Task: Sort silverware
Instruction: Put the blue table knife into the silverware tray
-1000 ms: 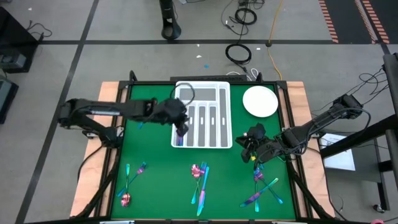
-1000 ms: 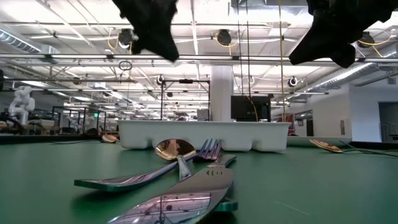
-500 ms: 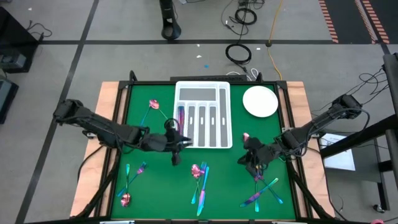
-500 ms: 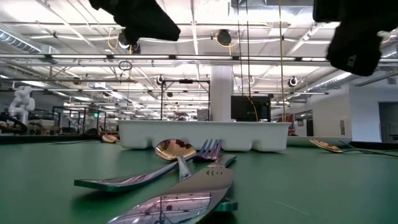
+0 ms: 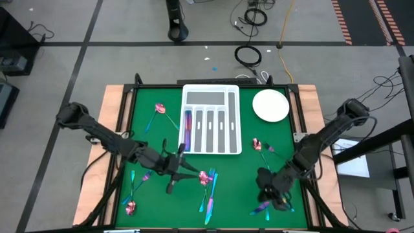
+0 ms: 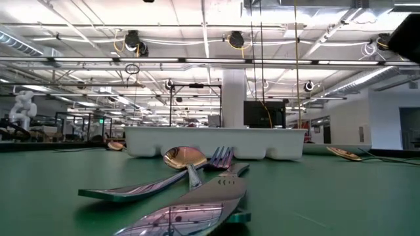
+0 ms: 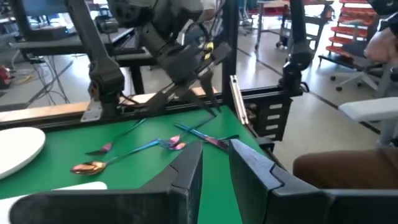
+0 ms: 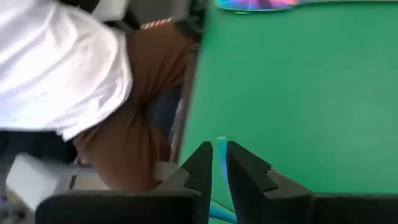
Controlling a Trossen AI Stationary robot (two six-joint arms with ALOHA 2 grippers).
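Note:
The silverware lies in groups on the green table. A pink-bowled spoon lies far left and another spoon right of the tray. One piece lies in the tray's leftmost slot. Clusters lie near left, near middle and near right. My left gripper points toward the table's right, just left of the middle cluster; its fingers stand a narrow gap apart. My right gripper hovers at the right cluster, fingers a slit apart with green table between them.
The white compartmented tray sits at the far middle and the round white plate at the far right. In the low view a spoon and fork lie before the tray. A person sits beyond the near table edge.
My left gripper has left the tray's leftmost slot, where a piece now lies, and swung toward the near edge to the middle cluster. My right gripper has moved from beside the tray toward the near edge to the right cluster, uncovering the spoon right of the tray.

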